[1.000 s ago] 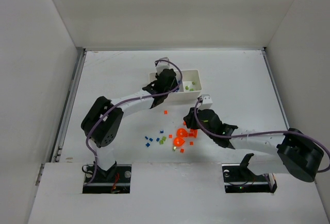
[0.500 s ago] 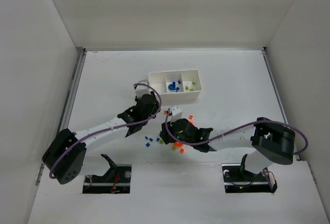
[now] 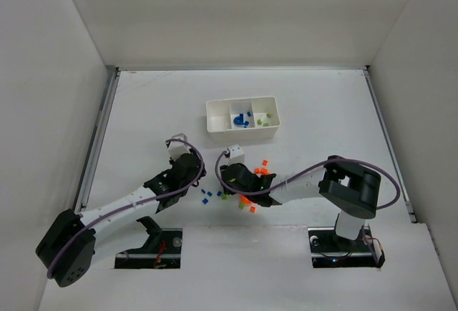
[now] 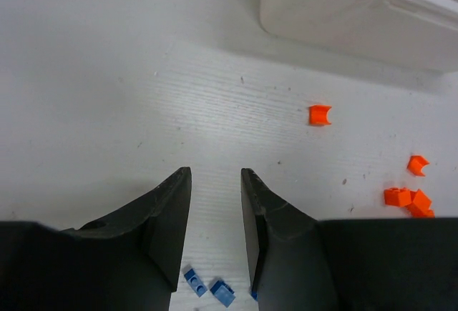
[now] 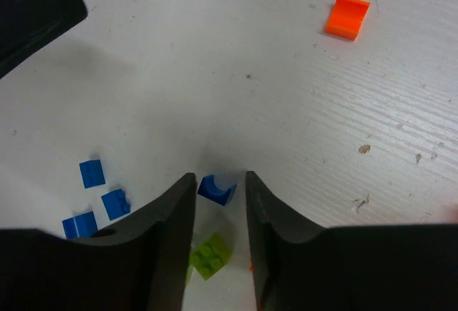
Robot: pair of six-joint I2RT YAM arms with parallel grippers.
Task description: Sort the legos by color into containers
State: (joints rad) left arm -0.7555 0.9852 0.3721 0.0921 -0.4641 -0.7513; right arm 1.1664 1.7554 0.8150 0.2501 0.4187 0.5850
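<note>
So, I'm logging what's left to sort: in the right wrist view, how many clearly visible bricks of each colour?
Blue bricks: 4
Yellow-green brick: 1
Orange brick: 1
Total: 6
Partly hidden slivers left out.

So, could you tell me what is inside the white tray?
The tray holds blue legos in its middle compartment and yellow-green ones in the right; the left looks bare. Nothing covers it.

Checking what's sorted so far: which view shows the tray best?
The top view: the tray shows whole, looked into from above. The left wrist view catches only an outer wall; the right wrist view misses it.
</note>
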